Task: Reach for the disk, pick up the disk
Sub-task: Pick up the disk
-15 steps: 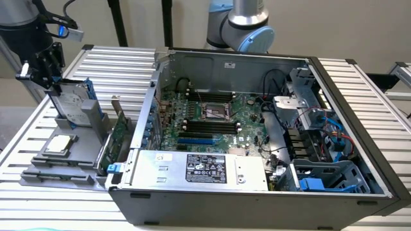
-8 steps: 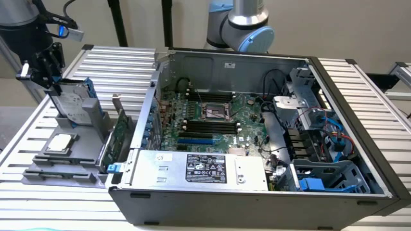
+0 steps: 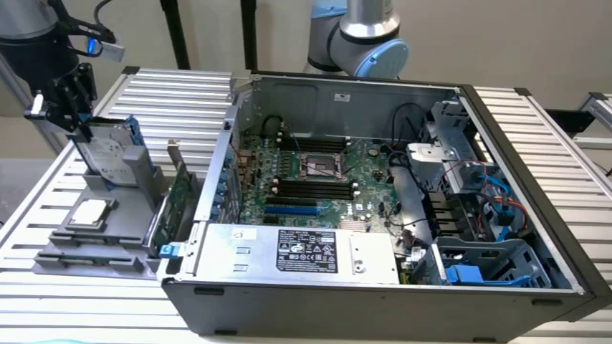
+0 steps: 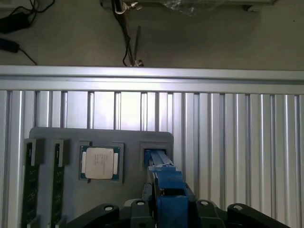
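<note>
The black gripper (image 3: 79,127) hangs at the top edge of the silver-grey, blue-railed metal disk (image 3: 107,158), which stands upright in the grey plastic holder (image 3: 125,247). Its label is unreadable, and I cannot tell whether the gripper is gripping it.

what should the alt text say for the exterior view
A black claw hangs right at the top edge of the disk, which stands upright in a grey holder at the exterior view's left. Beside it an open computer case shows its motherboard, all on a slatted metal table.

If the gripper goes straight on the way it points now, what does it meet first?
Most likely the disk, standing on edge in the grey holder just below the gripper; the gap between them is unclear.
</note>
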`<state>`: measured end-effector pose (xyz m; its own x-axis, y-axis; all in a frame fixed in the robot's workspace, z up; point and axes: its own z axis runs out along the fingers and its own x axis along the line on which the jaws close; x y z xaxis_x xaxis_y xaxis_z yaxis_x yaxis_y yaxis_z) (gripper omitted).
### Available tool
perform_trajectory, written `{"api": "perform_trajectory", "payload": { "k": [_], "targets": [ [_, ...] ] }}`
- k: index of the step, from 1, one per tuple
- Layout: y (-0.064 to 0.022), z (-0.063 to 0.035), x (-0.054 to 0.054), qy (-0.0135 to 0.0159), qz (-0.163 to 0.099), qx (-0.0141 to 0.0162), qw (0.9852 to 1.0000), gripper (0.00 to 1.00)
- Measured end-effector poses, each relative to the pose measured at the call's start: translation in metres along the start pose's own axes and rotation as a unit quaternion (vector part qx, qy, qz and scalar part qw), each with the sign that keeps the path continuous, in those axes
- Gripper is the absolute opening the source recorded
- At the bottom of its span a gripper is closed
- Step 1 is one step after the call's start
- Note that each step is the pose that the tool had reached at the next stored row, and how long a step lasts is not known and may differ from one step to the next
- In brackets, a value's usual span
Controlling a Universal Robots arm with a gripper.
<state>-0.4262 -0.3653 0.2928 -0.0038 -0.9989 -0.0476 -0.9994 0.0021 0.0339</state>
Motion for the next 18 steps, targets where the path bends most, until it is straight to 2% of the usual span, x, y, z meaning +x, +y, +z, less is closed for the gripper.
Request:
{"api": "perform_trajectory", "payload": {
  "k": [2,5,9,14,18],
  "targets": [
    [0.0000,0.0000,0.0001,-0.0025,0.000,0.0006,1.0000,0.34],
    [0.0000,0.0000,0.0002,-0.0039,-0.001,0.0016,1.0000,0.34],
    [-0.0001,0.0000,0.0003,-0.0042,-0.002,0.0032,1.0000,0.34],
    [0.0001,-0.0001,0.0002,-0.0042,-0.002,0.0071,1.0000,0.34],
    [0.0001,0.0000,0.0002,-0.0042,-0.002,0.0077,1.0000,0.34]
  ]
}}
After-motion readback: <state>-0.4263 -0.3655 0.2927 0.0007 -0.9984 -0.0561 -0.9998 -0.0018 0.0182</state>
